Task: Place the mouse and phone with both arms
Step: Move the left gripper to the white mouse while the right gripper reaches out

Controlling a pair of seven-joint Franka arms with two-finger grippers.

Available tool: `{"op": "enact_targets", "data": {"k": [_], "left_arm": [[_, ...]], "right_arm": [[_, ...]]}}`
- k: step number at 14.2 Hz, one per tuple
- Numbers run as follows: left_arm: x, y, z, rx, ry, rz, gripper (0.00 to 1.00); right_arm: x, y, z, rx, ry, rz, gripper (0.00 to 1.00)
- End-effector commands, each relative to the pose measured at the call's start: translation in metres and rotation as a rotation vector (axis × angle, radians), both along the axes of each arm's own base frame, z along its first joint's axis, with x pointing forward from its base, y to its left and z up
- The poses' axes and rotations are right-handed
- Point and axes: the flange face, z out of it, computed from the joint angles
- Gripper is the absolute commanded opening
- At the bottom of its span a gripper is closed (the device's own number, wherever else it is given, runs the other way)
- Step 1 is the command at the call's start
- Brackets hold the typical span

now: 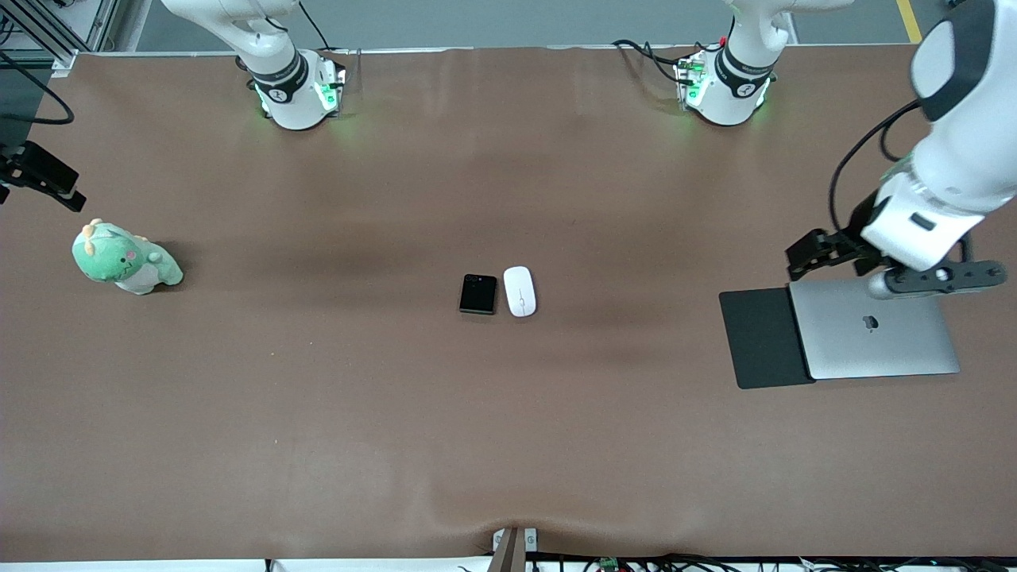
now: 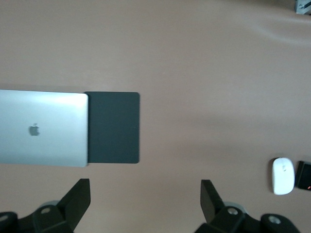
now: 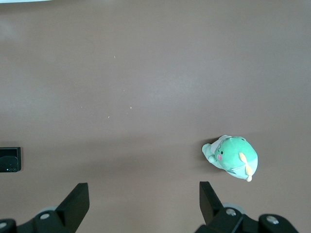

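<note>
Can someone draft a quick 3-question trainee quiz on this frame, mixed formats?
1. True or false: the phone and the mouse lie side by side at mid-table.
2. Which item is nearer the left arm's end of the table? A) phone B) mouse
3. Fill in: the closed laptop partly overlaps a flat black ____.

Key:
1. True. Neither is held; both sit on the table.
2. B. The mouse is on the laptop's side; the phone is on the side of the green plush toy.
3. Pad. The left pincer is open above bare table next to it; the right pincer is open up near the toy.
</note>
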Motion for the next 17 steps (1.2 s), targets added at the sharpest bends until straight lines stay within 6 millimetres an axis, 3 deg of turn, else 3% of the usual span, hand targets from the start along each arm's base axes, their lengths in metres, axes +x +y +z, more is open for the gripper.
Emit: {"op": "enact_targets", "data": {"k": [1,3,7,11,13,15,17], "left_arm": [[0.002,-0.039,-0.02,0.001,0.004,0.014,1.0],[-0.003,-0.054,-0.031,0.007,0.027,0.0,1.0],[-0.005,-0.131,-0.087,-0.001,0.053,0.022,1.0],[-0.006,-0.191,-0.137,-0.003,0.018,0.054,1.0],[-0.008,-0.217,-0.163,-0.007,0.024,0.058,1.0],[-0.007,-0.258,-0.197,-0.009,0.019,0.039,1.0],[-0.009,-0.29,-0.239,0.014,0.037,0.009,1.0]], "right_arm": [[0.002,-0.003,0.001,0.015,-0.005,-0.006,1.0],[0.003,-0.002,0.001,0.015,-0.005,-0.004,1.0],[0.004,-0.001,-0.002,0.018,0.001,-0.001,1.0],[0.034,0.007,-0.045,0.017,0.049,0.015,1.0],[0.039,0.024,-0.052,0.016,0.051,0.044,1.0],[0.039,0.051,-0.053,0.047,0.057,0.081,1.0],[0.047,0.061,-0.073,0.103,0.089,0.09,1.0]]}}
